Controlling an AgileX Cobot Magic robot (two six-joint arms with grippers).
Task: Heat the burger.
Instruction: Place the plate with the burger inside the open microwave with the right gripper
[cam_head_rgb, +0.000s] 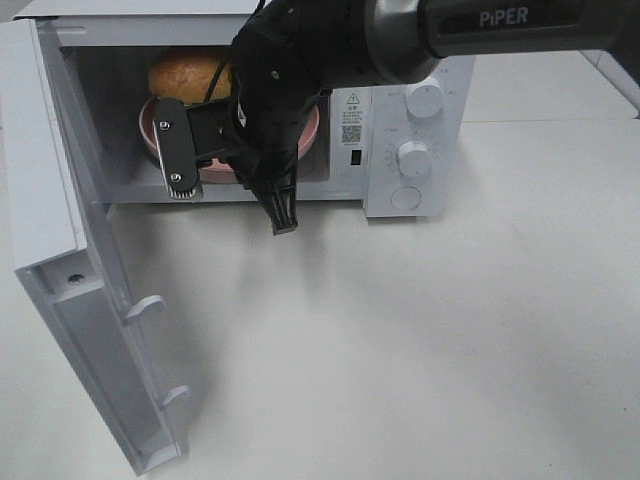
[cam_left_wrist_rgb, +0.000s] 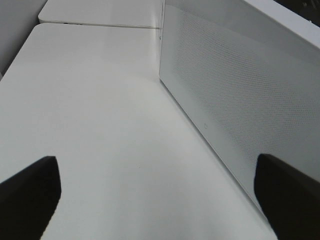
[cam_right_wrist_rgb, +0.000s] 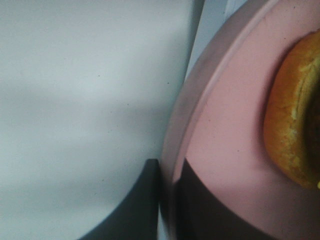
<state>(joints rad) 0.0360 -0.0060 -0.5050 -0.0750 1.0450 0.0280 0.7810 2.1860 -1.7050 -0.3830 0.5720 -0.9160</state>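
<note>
PiPER-marked arm (cam_head_rgb: 480, 25), right jaws pinching pink dish (cam_right_wrist_rgb: 225, 125) rim, burger (cam_head_rgb: 190, 72) inside microwave (cam_head_rgb: 445, 185), left jaws spread

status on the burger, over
Left gripper open, empty. Right gripper shut on pink dish rim. Burger on dish, inside microwave. Door open, arm in doorway.

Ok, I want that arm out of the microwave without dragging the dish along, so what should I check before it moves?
1. Burger on pink dish, inside microwave: ok.
2. Right gripper free of the dish: not ok, shut on its rim.
3. Dish fully inside the cavity: cannot tell, the arm hides its front.
4. Door swung open, clear of the arm: ok.
5. Left gripper open and empty: ok.
</note>
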